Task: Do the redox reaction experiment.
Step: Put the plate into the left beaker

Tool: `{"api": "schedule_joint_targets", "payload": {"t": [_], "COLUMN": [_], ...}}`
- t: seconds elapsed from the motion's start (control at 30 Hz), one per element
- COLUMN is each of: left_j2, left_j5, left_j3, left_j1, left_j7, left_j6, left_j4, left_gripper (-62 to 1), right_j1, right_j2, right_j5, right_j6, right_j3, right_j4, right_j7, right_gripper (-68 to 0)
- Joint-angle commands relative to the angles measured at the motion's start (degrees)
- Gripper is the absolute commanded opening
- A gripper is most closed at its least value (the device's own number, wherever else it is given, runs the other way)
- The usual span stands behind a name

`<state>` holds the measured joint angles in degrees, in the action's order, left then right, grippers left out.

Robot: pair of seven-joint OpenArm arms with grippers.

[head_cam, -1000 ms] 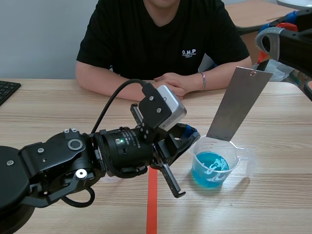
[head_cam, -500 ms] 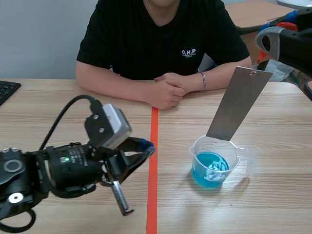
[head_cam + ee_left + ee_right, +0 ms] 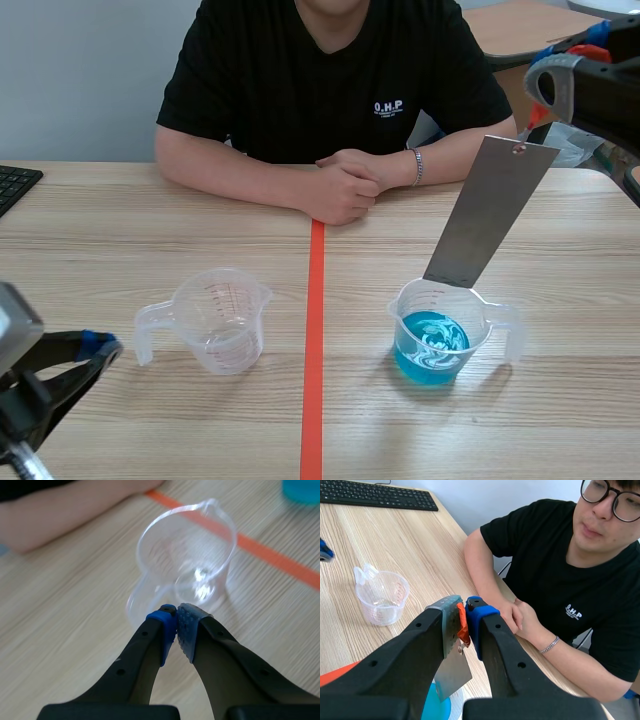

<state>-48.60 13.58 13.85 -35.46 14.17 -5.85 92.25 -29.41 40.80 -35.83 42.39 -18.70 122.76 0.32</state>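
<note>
Scene view: right gripper (image 3: 535,115) clamped metal strip (image 3: 487,215) by top end. Strip hung slanted below it, lower end at rim of blue-solution cup (image 3: 440,335) (poised for dipping, likely).
Left wrist view: left gripper (image 3: 176,617) closed on nothing. Clear cup (image 3: 187,560) stood just ahead.
Right wrist view: strip pinched tight in right gripper, solution beneath.

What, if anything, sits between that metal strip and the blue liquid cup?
Nothing visible. The metal strip, clamped in the right arm's jaws, hangs tilted with its lower end at the mouth of the cup of blue liquid. The empty cup stands apart, across the tape line.
</note>
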Motion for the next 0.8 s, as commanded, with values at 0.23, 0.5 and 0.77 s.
{"api": "schedule_joint_targets", "payload": {"t": [0.23, 0.5, 0.77], "left_j2": [7.9, 17.6, 24.2], "left_j5": [0.7, 0.7, 0.3], "left_j3": [-16.7, -24.2, -25.6], "left_j1": [-18.4, -26.2, -28.7], "left_j7": [7.8, 8.9, 5.4], "left_j6": [-1.0, -1.1, -2.5], "left_j4": [0.4, 0.4, 0.4], "left_gripper": [-56.3, -56.3, -56.3], "right_j1": [5.4, 11.9, 21.2], "right_j2": [0.8, 0.8, -0.3], "right_j5": [-0.8, -0.9, -0.8], "right_j6": [0.3, 0.3, 0.3], "right_j3": [1.9, 8.7, 18.8], "right_j4": [0.6, 0.5, -0.4], "right_j7": [-0.5, -2.8, -5.7], "right_gripper": [-66.0, -66.0, -66.0]}}
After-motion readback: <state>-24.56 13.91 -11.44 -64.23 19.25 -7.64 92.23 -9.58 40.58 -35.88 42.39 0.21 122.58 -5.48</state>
